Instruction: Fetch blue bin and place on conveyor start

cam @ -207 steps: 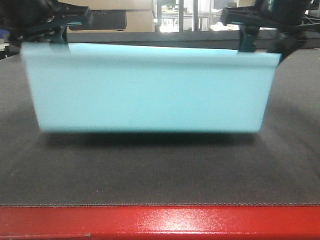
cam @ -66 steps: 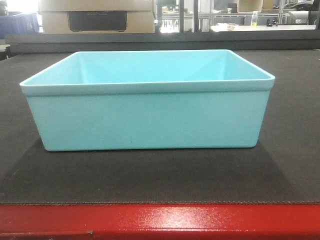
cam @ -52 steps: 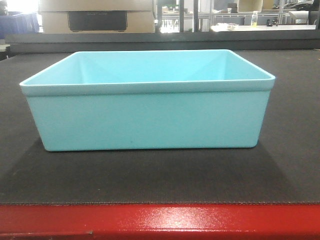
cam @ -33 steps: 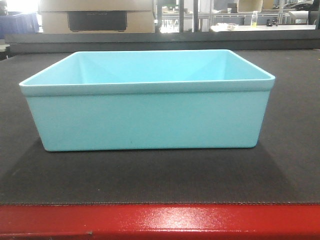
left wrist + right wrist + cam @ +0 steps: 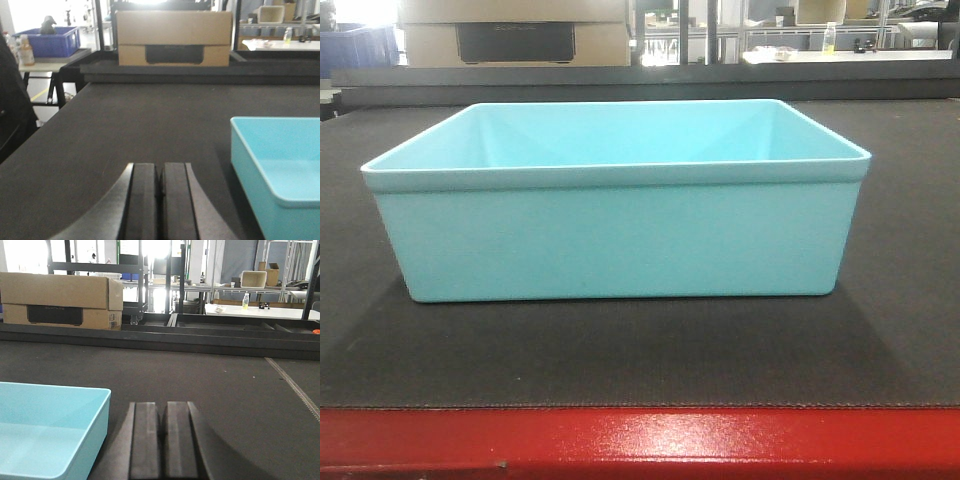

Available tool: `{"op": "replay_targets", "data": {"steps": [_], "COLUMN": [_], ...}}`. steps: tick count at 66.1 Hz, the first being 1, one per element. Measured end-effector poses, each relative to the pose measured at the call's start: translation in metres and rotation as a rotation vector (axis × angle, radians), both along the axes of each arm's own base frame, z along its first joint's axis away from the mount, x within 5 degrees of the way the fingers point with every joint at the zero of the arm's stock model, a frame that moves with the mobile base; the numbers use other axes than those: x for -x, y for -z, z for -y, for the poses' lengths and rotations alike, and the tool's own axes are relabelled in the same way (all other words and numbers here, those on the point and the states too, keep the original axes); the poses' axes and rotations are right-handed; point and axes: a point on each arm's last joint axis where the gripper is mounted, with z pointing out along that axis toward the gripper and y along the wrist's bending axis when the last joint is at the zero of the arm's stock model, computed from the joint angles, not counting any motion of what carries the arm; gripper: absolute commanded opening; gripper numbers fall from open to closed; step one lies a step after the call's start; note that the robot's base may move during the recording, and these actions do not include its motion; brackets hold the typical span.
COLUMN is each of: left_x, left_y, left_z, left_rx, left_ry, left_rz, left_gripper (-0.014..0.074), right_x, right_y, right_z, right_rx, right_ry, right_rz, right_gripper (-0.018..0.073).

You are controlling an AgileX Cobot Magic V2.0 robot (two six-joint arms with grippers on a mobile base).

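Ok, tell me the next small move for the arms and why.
Probably pull both arms back and stop. The blue bin sits flat and upright on the dark belt, just behind the red frame. The left gripper and right gripper are both shut and empty, each off to one side of the bin without touching it. Nothing looks left to place.
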Motion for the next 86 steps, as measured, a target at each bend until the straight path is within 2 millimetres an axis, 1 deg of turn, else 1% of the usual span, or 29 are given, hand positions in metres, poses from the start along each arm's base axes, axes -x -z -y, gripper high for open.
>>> {"op": "replay_targets", "data": {"steps": [9,18,21,24,32,50,86], "left_x": [-0.012,-0.026,-0.029,-0.030,-0.031,-0.031,-0.031], "left_y": [0.026,0.065,0.077,0.084,0.086,0.078,0.078], "left_z": [0.000,0.001,0.002,0.002,0.002,0.003,0.003], "left_rx": [-0.005,-0.007,-0.006,-0.003,-0.002,-0.009,-0.011], "left_ry": [-0.021,-0.001,0.006,0.010,0.014,0.026,0.027], "left_rz": [-0.022,-0.026,-0.024,-0.026,-0.015,0.075,0.081], "left_gripper": [-0.0111,-0.0111,-0.0111,-0.0111,-0.0111,-0.0111,-0.0111], "right_x": [0.000,0.000,0.000,0.000,0.000,0.000,0.000], "right_y": [0.000,0.000,0.000,0.000,0.000,0.000,0.000], "right_z": [0.000,0.000,0.000,0.000,0.000,0.000,0.000], "right_rx": [0.000,0.000,0.000,0.000,0.000,0.000,0.000], "right_ry": [0.000,0.000,0.000,0.000,0.000,0.000,0.000], "right_rz": [0.000,0.000,0.000,0.000,0.002,0.002,0.002], "right_gripper": [-0.0162,-0.0162,-0.0162,-0.0162,-0.0162,-0.0162,-0.0162]}}
